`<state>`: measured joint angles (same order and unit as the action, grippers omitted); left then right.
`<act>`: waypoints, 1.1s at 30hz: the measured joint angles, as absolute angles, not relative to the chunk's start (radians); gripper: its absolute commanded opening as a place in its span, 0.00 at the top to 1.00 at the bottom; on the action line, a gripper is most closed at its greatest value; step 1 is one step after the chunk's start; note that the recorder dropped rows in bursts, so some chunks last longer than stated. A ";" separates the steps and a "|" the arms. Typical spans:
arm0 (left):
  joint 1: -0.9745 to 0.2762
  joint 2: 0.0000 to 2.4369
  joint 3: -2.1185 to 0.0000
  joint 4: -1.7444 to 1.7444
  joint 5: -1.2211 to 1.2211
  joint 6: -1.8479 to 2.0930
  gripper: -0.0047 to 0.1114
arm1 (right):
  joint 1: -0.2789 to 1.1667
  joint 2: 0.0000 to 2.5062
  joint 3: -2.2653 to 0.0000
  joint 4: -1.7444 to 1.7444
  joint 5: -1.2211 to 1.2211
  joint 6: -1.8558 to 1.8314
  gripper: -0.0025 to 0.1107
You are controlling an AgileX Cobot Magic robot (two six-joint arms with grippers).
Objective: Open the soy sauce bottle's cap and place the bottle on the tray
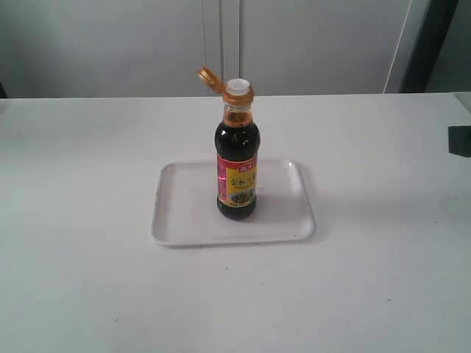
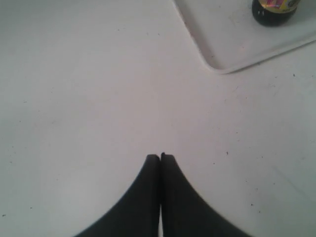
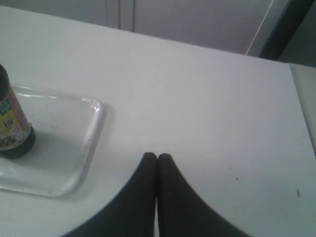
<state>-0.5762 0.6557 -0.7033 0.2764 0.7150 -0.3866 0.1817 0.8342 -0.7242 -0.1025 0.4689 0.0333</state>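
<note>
The soy sauce bottle (image 1: 237,165) stands upright in the middle of the white tray (image 1: 180,213), dark liquid inside, red and yellow label facing me. Its orange-gold cap (image 1: 208,78) is flipped back on its hinge, and the white pour spout (image 1: 238,87) is bare. The left wrist view catches the bottle's base (image 2: 274,11) and a tray corner (image 2: 222,64); my left gripper (image 2: 160,157) is shut over bare table, well away from them. My right gripper (image 3: 157,156) is shut too, beside the tray (image 3: 89,138) and apart from the bottle (image 3: 12,128). A dark piece of the right arm (image 1: 460,140) shows at the exterior view's right edge.
The white table (image 1: 88,294) stretches all around the tray. A grey wall with a vertical seam (image 1: 221,37) rises behind it, and a dark post (image 1: 427,44) stands at the back right. The table's right edge (image 3: 296,98) shows in the right wrist view.
</note>
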 measured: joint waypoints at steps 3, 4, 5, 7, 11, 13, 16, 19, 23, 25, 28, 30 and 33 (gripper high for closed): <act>-0.576 0.604 -0.664 0.276 0.670 -0.387 0.96 | 0.182 0.747 -0.683 -0.104 0.441 0.038 0.98; -0.576 0.590 -0.655 0.276 0.664 -0.387 0.96 | 0.182 0.719 -0.669 -0.104 0.431 0.042 0.98; -0.576 0.570 -0.645 0.274 0.657 -0.387 0.96 | 0.182 0.691 -0.655 -0.107 0.418 0.045 0.98; -0.576 0.540 -0.634 0.274 0.653 -0.387 0.96 | 0.182 0.642 -0.631 -0.107 0.397 0.047 0.98; -0.576 0.475 -0.623 0.270 0.646 -0.387 0.96 | 0.182 0.559 -0.580 -0.107 0.373 0.051 0.98; -0.576 0.448 -0.623 0.266 0.646 -0.387 0.96 | 0.182 0.529 -0.566 -0.107 0.372 0.051 0.98; -0.576 0.415 -0.623 0.264 0.648 -0.387 0.96 | 0.182 0.504 -0.562 -0.107 0.380 0.051 0.98; -0.576 0.400 -0.623 0.262 0.658 -0.387 0.96 | 0.182 0.496 -0.561 -0.107 0.384 0.051 0.98; -0.576 0.397 -0.623 0.262 0.665 -0.387 0.96 | 0.182 0.493 -0.561 -0.107 0.387 0.051 0.98; -0.576 0.397 -0.623 0.262 0.666 -0.387 0.96 | 0.182 0.493 -0.561 -0.107 0.387 0.051 0.98; -0.576 0.397 -0.623 0.262 0.667 -0.387 0.96 | 0.182 0.493 -0.561 -0.107 0.387 0.051 0.98; -0.576 0.397 -0.623 0.262 0.669 -0.387 0.96 | 0.182 0.493 -0.561 -0.107 0.387 0.051 0.98; -0.576 0.397 -0.623 0.262 0.669 -0.387 0.96 | 0.182 0.493 -0.561 -0.107 0.387 0.051 0.98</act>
